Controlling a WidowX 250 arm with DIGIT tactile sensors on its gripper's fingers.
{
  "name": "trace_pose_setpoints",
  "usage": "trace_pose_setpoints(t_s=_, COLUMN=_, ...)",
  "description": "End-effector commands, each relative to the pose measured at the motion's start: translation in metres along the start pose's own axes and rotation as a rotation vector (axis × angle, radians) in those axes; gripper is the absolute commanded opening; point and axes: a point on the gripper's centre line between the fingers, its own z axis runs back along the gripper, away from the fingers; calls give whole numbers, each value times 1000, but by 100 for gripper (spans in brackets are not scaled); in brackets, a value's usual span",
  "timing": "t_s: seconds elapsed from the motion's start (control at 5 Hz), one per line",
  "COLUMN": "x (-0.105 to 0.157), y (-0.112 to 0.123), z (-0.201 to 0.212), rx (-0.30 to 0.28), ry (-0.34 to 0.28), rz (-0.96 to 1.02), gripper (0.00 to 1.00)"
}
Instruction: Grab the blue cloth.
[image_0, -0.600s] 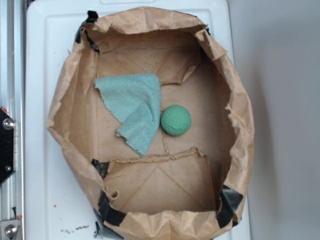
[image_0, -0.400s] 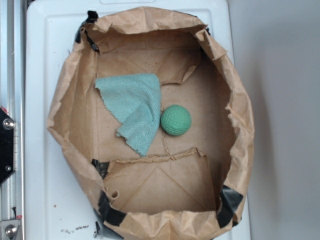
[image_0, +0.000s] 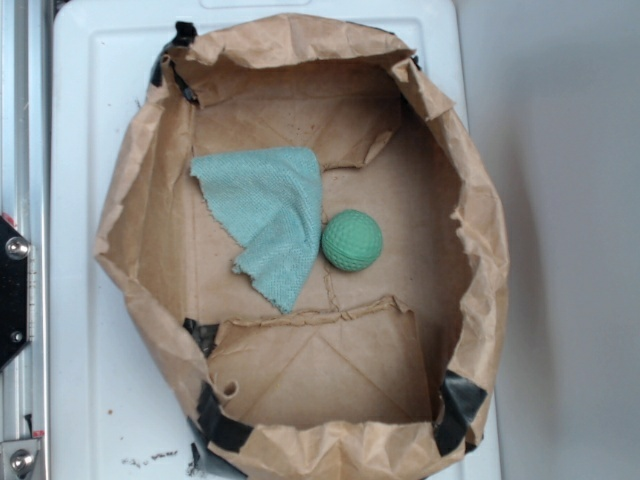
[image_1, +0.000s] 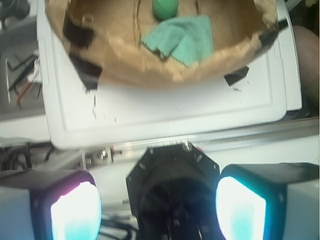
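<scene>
- Gripper (image_1: 158, 207) spread wide apart, empty, two pale pads (image_1: 76, 212) at the bottom of the wrist view.
- Far ahead of it, well apart: blue cloth (image_0: 268, 219), rumpled flat on the floor of a brown paper tray (image_0: 130, 190).
- Touching the cloth's edge: green dimpled ball (image_0: 352, 241).
- Beneath the tray: white board (image_1: 165, 112).

Only the wrist view shows the gripper (image_1: 159, 209). Its two fingers (image_1: 75, 210) sit far apart at the lower corners, jaws spread wide, nothing between them. The dark robot base shows between.
</scene>
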Motion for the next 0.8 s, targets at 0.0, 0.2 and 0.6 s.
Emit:
trace_pose_setpoints(t_s=0.0, x=38, y=-1, z=-11, rx=14, ry=-61, rz=47, gripper=100)
trace_pose_setpoints(t_s=0.2, x=50, y=2, z=-22, rx=37, ry=-89, rz=71, gripper=100)
trace_pose_setpoints(t_s=0.6, x=74, y=7, z=-40, rx=76, ry=-95, rz=118, gripper=100)
